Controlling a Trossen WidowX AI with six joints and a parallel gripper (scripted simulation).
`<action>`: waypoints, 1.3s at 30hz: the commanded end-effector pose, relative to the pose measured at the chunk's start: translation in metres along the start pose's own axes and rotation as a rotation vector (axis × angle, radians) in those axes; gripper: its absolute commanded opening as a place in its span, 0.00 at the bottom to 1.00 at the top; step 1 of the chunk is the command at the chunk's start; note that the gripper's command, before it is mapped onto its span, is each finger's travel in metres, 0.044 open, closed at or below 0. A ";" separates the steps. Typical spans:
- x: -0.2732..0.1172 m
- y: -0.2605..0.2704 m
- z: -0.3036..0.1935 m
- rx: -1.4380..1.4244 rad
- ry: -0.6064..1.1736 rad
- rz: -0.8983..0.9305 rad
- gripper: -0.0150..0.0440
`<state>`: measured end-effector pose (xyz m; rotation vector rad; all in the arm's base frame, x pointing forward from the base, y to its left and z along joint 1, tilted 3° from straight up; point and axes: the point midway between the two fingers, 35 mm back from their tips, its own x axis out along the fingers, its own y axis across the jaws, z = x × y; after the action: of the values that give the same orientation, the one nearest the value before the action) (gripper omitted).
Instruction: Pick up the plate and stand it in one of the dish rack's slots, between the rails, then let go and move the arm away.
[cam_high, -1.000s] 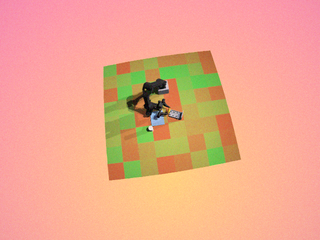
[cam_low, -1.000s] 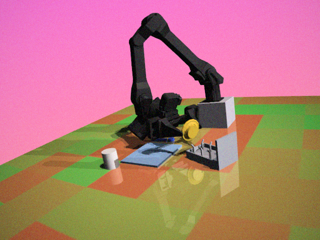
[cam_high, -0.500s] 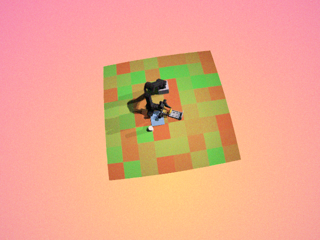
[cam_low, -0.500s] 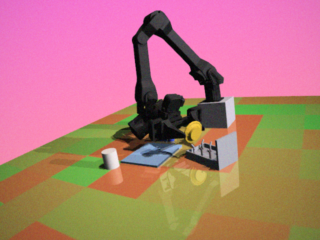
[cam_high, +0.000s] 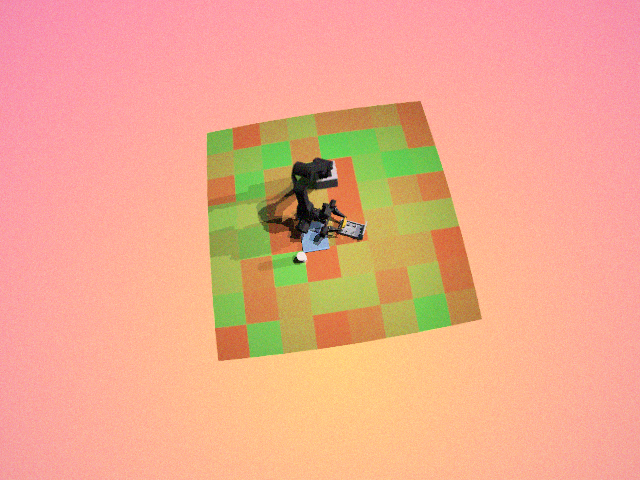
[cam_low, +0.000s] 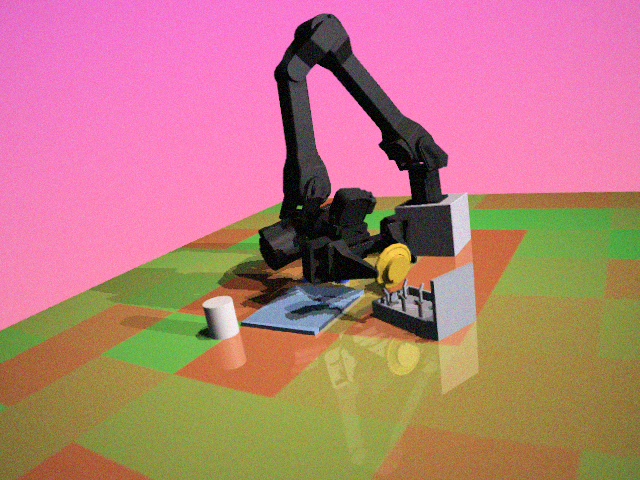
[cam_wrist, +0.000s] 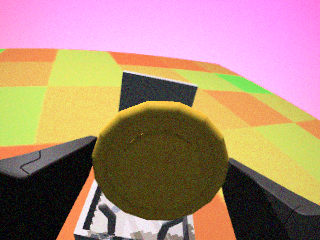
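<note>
The yellow round plate (cam_high: 343, 222) (cam_low: 394, 266) (cam_wrist: 160, 165) is held on edge, roughly upright. My gripper (cam_low: 393, 265) (cam_wrist: 161, 155) is shut on the plate, with one finger at each side of its rim. The grey dish rack (cam_high: 353, 229) (cam_low: 452, 302) (cam_wrist: 158, 92) stands on the floor with several upright prongs and a tall end panel. The plate is above the rack's near end, away from the tall panel. In the wrist view the plate hides the middle of the rack. Whether its lower edge is between rails cannot be told.
A light blue mat (cam_high: 315, 241) (cam_low: 289, 316) lies beside the rack, below the arm. A white cylinder (cam_high: 300, 257) (cam_low: 221, 317) stands at the mat's outer corner. A blue thing, mostly hidden, lies behind the mat under the gripper. The arm's grey base block (cam_high: 326, 182) (cam_low: 429, 229) stands behind.
</note>
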<state>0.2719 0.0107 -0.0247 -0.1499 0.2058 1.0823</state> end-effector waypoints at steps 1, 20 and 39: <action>0.006 0.003 0.002 0.001 0.001 0.006 0.25; 0.020 0.005 -0.016 -0.014 0.002 0.005 0.25; 0.020 0.006 -0.013 -0.006 0.000 0.005 0.57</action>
<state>0.2746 0.0275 -0.0417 -0.1555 0.2032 1.0884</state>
